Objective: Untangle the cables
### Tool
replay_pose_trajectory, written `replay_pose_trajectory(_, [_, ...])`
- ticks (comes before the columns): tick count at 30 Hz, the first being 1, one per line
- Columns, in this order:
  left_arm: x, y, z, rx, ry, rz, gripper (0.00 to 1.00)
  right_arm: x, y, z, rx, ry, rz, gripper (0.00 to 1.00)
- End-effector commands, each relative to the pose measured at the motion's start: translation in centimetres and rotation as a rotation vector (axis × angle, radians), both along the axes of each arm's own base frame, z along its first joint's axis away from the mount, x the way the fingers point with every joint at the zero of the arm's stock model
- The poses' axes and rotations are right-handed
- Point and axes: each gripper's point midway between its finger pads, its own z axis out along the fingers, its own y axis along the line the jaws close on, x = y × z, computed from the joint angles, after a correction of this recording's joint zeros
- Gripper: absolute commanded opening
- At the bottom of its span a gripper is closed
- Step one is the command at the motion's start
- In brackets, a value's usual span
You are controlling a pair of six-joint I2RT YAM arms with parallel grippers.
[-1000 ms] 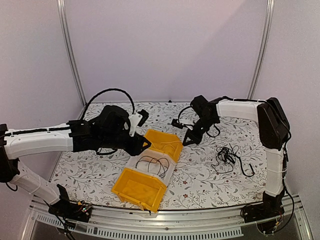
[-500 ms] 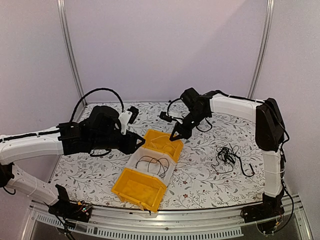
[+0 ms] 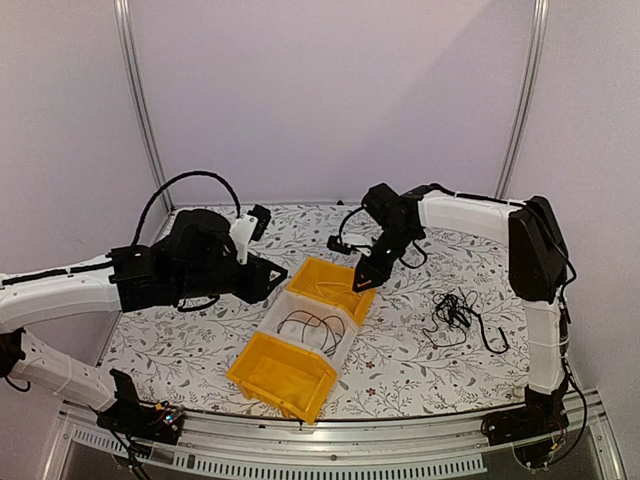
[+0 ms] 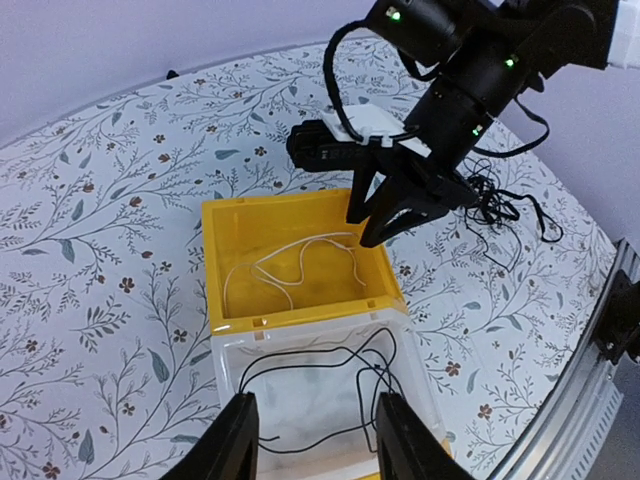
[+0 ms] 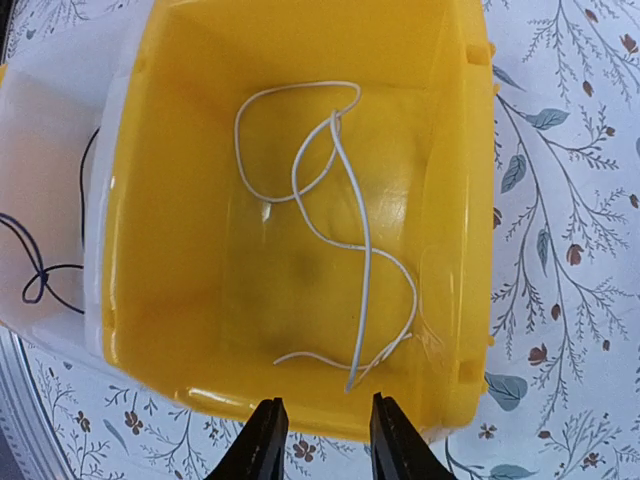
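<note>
Cables lie in three places on the flowered table [image 3: 400, 375]. Tangled black cables [image 3: 455, 312] rest on the table's right side, well apart from a diagonal row of three touching bins. In that row, the far yellow bin [image 3: 318, 267] holds one loose white cable [image 5: 366, 262], curled on its floor. The clear bin [image 3: 283, 302] in the middle holds a looped black cable [image 4: 360, 368]. The near yellow bin [image 3: 262, 378] closes the row. The right gripper [image 5: 319, 440] hangs above the right edge of the far yellow bin, jaws released, nothing between them. The left gripper [image 4: 318, 440] hovers at the left of the row, pointed at the clear bin, jaws spread and empty.
</note>
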Motion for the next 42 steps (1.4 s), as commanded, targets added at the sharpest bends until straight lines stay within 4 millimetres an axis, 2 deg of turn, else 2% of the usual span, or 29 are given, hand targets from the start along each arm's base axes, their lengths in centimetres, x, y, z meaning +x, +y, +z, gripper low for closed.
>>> replay_pose_trajectory(1, [1.4, -0.9, 1.5, -0.036, -0.077, -0.003, 0.44, -0.8, -2.2, 7.7, 0.012, -0.148, 0.006, 0.35])
replay_pose_trajectory(4, [2.4, -1.7, 1.3, -0.044, -0.093, -0.014, 0.44, -1.3, -3.7, 8.3, -0.015, -0.173, 0.010, 0.36])
replay_pose_trajectory(6, [3.0, -2.6, 1.2, -0.047, -0.100, -0.027, 0.44, -0.9, -5.1, 8.9, -0.015, -0.196, -0.017, 0.36])
replay_pose_trajectory(8, [3.7, -3.5, 1.0, -0.046, -0.098, -0.037, 0.46, 0.4, -6.9, 9.4, -0.004, -0.210, -0.074, 0.36])
replay_pose_trajectory(11, [4.8, -5.5, 1.5, -0.044, -0.097, -0.062, 0.47, 3.3, -10.1, 9.4, -0.007, -0.218, -0.201, 0.34])
replay_pose_trajectory(14, [5.6, -7.3, 1.7, -0.049, -0.090, -0.089, 0.47, 6.1, -13.6, 8.2, -0.045, -0.239, -0.318, 0.32])
replay_pose_trajectory(18, [6.4, -9.3, 1.5, -0.054, -0.053, -0.119, 0.48, 8.6, -18.5, 5.9, -0.101, -0.239, -0.430, 0.26])
replay_pose_trajectory(21, [6.7, -10.3, 1.2, -0.047, -0.032, -0.143, 0.48, 9.6, -21.0, 4.4, -0.131, -0.218, -0.486, 0.25])
replay_pose_trajectory(24, [7.1, -10.5, 1.1, -0.035, -0.033, -0.147, 0.48, 9.7, -22.8, 3.2, -0.159, -0.198, -0.512, 0.25])
replay_pose_trajectory(32, [7.2, -10.7, 0.7, -0.045, -0.013, -0.157, 0.47, 9.0, -24.6, 0.1, -0.194, -0.118, -0.512, 0.26])
replay_pose_trajectory(40, [7.0, -10.3, 0.7, -0.051, -0.004, -0.148, 0.47, 9.2, -24.5, -2.1, -0.203, -0.077, -0.498, 0.26])
replay_pose_trajectory(42, [6.9, -10.4, 0.7, -0.050, -0.004, -0.150, 0.47, 9.2, -24.3, -2.4, -0.201, -0.063, -0.495, 0.24])
